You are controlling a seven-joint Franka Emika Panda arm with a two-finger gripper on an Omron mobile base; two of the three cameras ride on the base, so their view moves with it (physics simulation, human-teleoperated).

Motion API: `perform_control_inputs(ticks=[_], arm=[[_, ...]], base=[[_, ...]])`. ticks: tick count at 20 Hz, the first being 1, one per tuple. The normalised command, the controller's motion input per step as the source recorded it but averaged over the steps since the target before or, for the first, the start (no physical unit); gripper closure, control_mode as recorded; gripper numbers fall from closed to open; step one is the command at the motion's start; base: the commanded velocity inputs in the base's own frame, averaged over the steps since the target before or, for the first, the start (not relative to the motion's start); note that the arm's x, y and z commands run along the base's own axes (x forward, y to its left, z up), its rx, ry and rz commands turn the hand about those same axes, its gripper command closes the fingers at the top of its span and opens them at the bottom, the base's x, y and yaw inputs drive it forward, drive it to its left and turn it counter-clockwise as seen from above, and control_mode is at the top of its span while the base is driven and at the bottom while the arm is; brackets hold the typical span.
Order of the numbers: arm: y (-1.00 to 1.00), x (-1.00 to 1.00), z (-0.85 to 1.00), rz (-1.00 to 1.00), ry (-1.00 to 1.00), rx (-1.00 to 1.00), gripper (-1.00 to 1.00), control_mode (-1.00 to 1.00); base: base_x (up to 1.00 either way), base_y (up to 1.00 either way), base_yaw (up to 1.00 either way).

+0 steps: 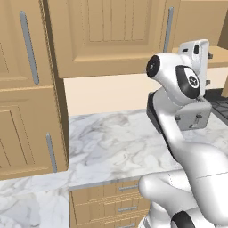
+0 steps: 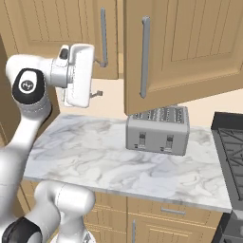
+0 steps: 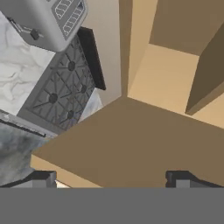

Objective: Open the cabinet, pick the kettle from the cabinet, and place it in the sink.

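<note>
While jaws gape wide, end effector (image 3: 111, 177) holds nothing | open cabinet (image 3: 131, 144) door's inner face directly ahead, close.

A kitchen, no question: wooden wall cabinets (image 2: 185, 47) hang over a marble tabletop (image 2: 95, 156), a grey toaster (image 2: 158, 130) sits on it, drawers (image 1: 111, 202) run below, and a black stove (image 3: 61, 87) lies beyond the jaws.

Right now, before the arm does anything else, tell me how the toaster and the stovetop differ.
The toaster is light grey; the stovetop is near-black. The toaster is an upright box with slots on top; the stovetop is flat and covered with grates. The toaster stands on the marble counter; the stovetop sits beside that counter's end. Both are kitchen appliances placed lower than the wooden wall cabinets.
</note>
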Motion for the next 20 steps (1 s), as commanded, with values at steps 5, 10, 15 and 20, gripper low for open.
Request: perform_control_inputs(ticks=[5,10,15,20], arm=[[-0.24,0.24,-0.13,-0.06,0.06,0.0,-1.0,-1.0],[-0.27,0.21,-0.1,-0.07,0.05,0.0,-1.0,-1.0],[-0.33,0.07,-0.06,-0.06,0.02,0.0,-1.0,-1.0],[-0.39,0.09,-0.11,-0.06,0.03,0.0,-1.0,-1.0]], base=[[0.0,0.0,0.0],[0.0,0.0,0.0],[0.0,0.0,0.0],[0.0,0.0,0.0]])
